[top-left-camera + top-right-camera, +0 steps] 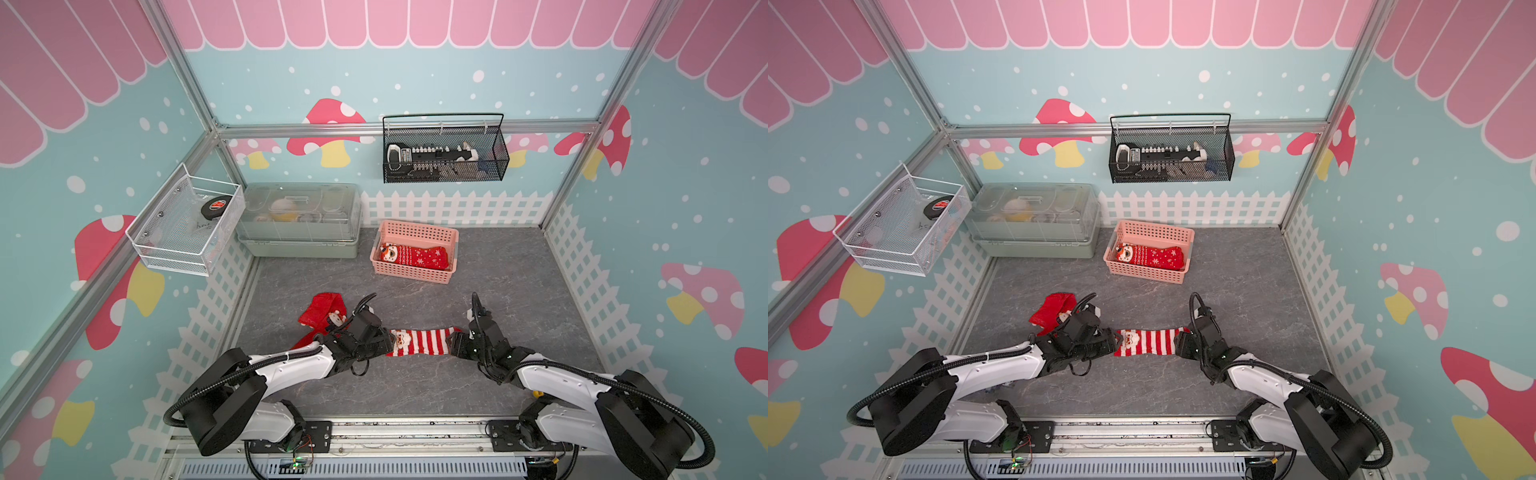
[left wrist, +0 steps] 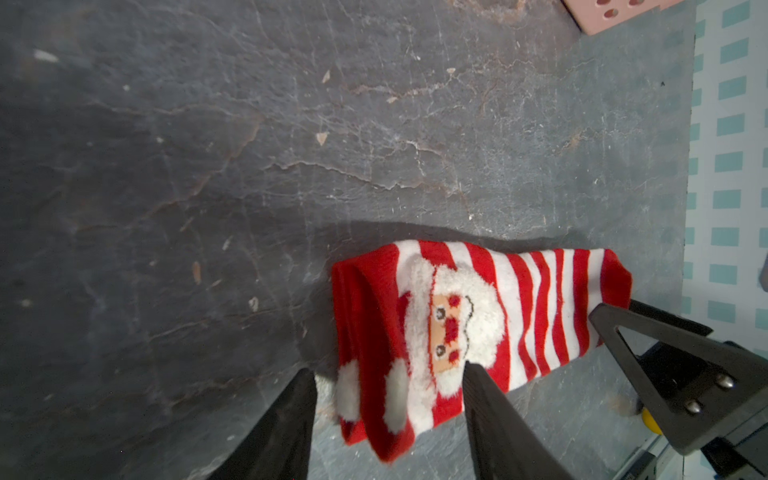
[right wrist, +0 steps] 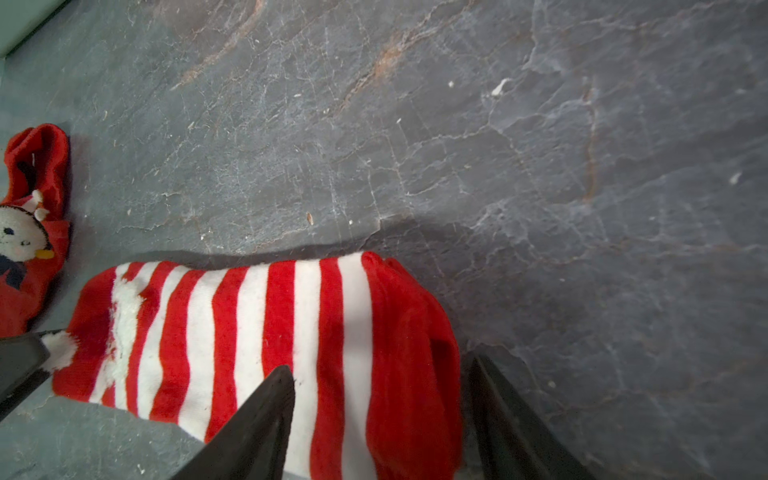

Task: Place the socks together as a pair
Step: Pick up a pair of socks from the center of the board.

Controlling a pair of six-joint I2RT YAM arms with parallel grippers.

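Both white-and-black robot arms point(image 1: 291, 365) reach in from the near rail point(image 1: 395, 432) over the grey stone-look counter point(image 1: 519, 291). Leftmost lies a crumpled red fabric sock point(image 1: 320, 309), partly hidden by the left arm (its white stitched face is plainest in the right wrist view). Next, the left end effector point(image 2: 382, 370) is released, fingers point(image 2: 291, 415) spread astride the Santa-face end of a red-and-white striped fabric sock point(image 1: 424, 343), which lies flat mid-counter in both top views. At its red toe end the right end effector point(image 3: 380, 363) is likewise released, fingers point(image 3: 257, 424) apart on either side. Farther back, seen whole only from above, a pink perforated plastic basket point(image 1: 417, 227) holds a red snowflake-patterned sock point(image 1: 422, 257); the left wrist view catches just its corner point(image 2: 594, 20).
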